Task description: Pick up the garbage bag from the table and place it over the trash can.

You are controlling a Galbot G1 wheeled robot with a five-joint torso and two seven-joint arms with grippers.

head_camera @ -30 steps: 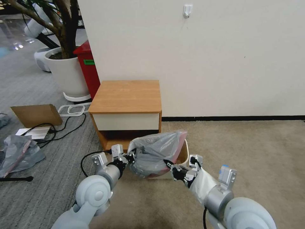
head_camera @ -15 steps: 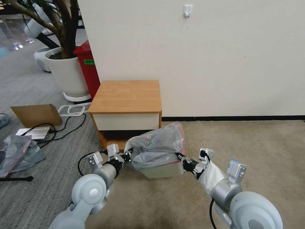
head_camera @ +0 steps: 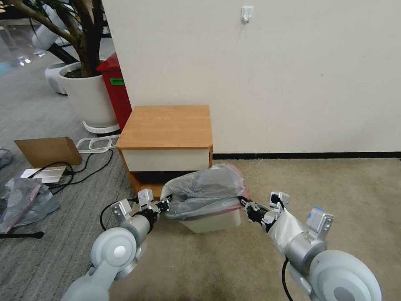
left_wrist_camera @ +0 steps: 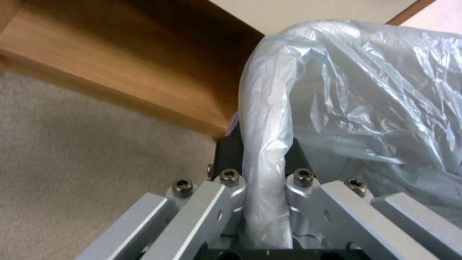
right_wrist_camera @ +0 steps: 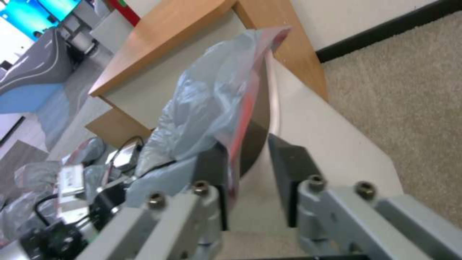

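Draping over the trash can, the garbage bag is thin, crinkled, see-through grey plastic, puffed up in a loose dome above the opening, with its pink-red band running along the can's near rim. The can is a small cream plastic bin with rounded corners standing on beige carpet just in front of the table; most of its upper part is hidden under the plastic, and its far side is hard to make out.

At the bag's left edge the left gripper has its fingers pinched on a bunched fold of the film; the left wrist view shows that fold passing between the dark pads. At the right edge the right gripper sits beside the can's rim with its fingers spread apart; in the right wrist view the pink band hangs against one pad while the other pad stands clear of it, so no firm grip shows.

The table is smooth light-brown wood with a white drawer front and a dark gap below, set against a plain white wall.
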